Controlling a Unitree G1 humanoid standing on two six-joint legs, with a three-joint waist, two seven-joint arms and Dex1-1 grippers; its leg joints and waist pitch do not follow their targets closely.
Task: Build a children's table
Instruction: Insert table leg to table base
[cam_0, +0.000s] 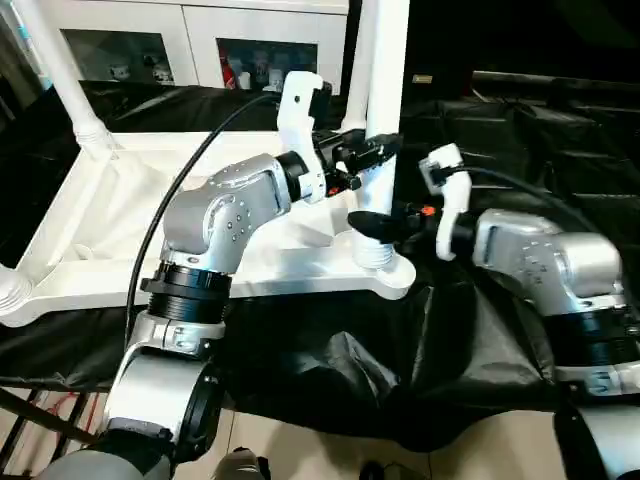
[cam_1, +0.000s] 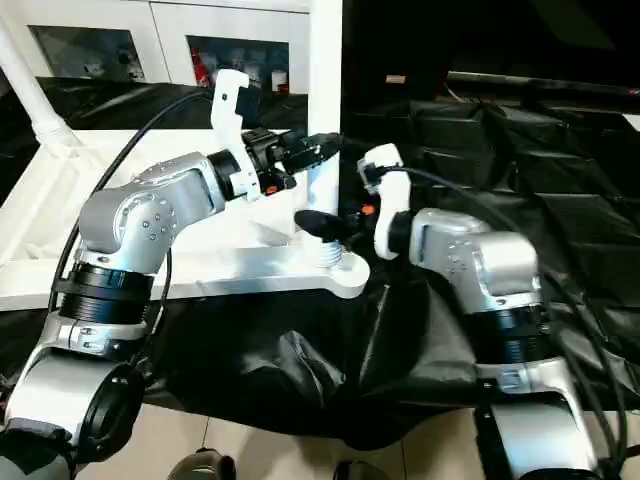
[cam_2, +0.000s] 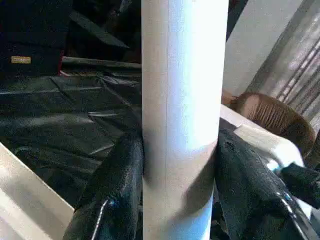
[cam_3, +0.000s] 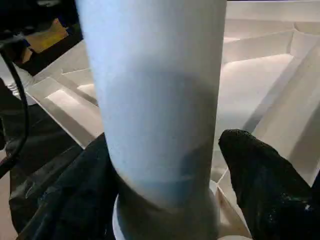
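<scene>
The children's table top (cam_0: 100, 220) lies upside down on black sheeting, ribbed underside up. One white leg (cam_0: 388, 60) stands upright in the near right corner socket (cam_0: 385, 262). My left gripper (cam_0: 375, 150) is shut on this leg well above the socket, with both black fingers (cam_2: 115, 200) pressed against the tube. My right gripper (cam_0: 385, 222) straddles the same leg just above the socket, open. One of its fingers lies along the tube, and the other finger (cam_3: 265, 185) stands slightly off it. A second leg (cam_0: 75, 90) rises from the far left corner.
White cabinets with glass doors (cam_0: 200, 40) stand behind the table. Black sheeting (cam_0: 330, 370) hangs over the near edge and covers the area to the right. A third leg stands at the near left corner. A brown wicker seat (cam_2: 270, 115) is beyond the leg.
</scene>
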